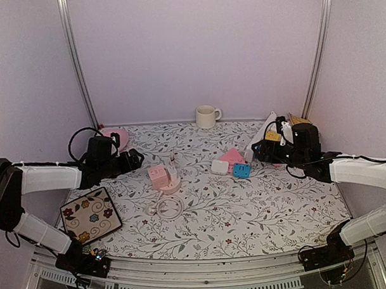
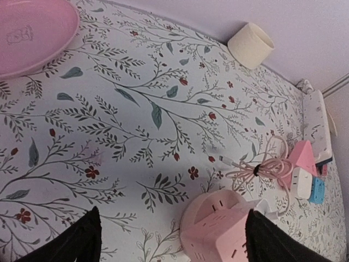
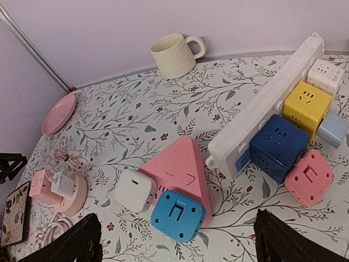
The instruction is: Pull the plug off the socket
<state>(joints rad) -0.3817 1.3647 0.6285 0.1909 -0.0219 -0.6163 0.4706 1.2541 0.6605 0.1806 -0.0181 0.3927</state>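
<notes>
L pincer (image 1: 136,160): fingers apart, nothing clamped. Wrist cam shows both dark fingers (image 2: 82,240) at the frame bottom with open table between.
R pincer (image 1: 257,153): fingers apart, nothing clamped; I see them spread wide in the wrist cam (image 3: 175,218).
Socket (image 2: 218,234): pink cube on a round pink base, just ahead of L pincer, offset toward its R finger. Top cam shows a small gap, no contact. Well off to the left of R pincer.
Plug (image 3: 62,184): white, seated in the socket's side, above the base; on the far side from L pincer.
Cable (image 2: 262,166): pale, tied bundle beyond the socket from L pincer; a 2nd loop (image 1: 166,205) lies on the near side of the base.
Pink triangle block (image 3: 177,166): directly ahead of R pincer, w/ white adapter (image 3: 135,189) and light-blue plug (image 3: 177,214) touching it.
Power strip (image 3: 272,109): white, ahead-right of R pincer, cube adapters packed along it.
Mug (image 1: 206,116): cream, far ahead of both pincers, by the back wall.
Pink plate (image 2: 27,35): ahead-left of L pincer.
</notes>
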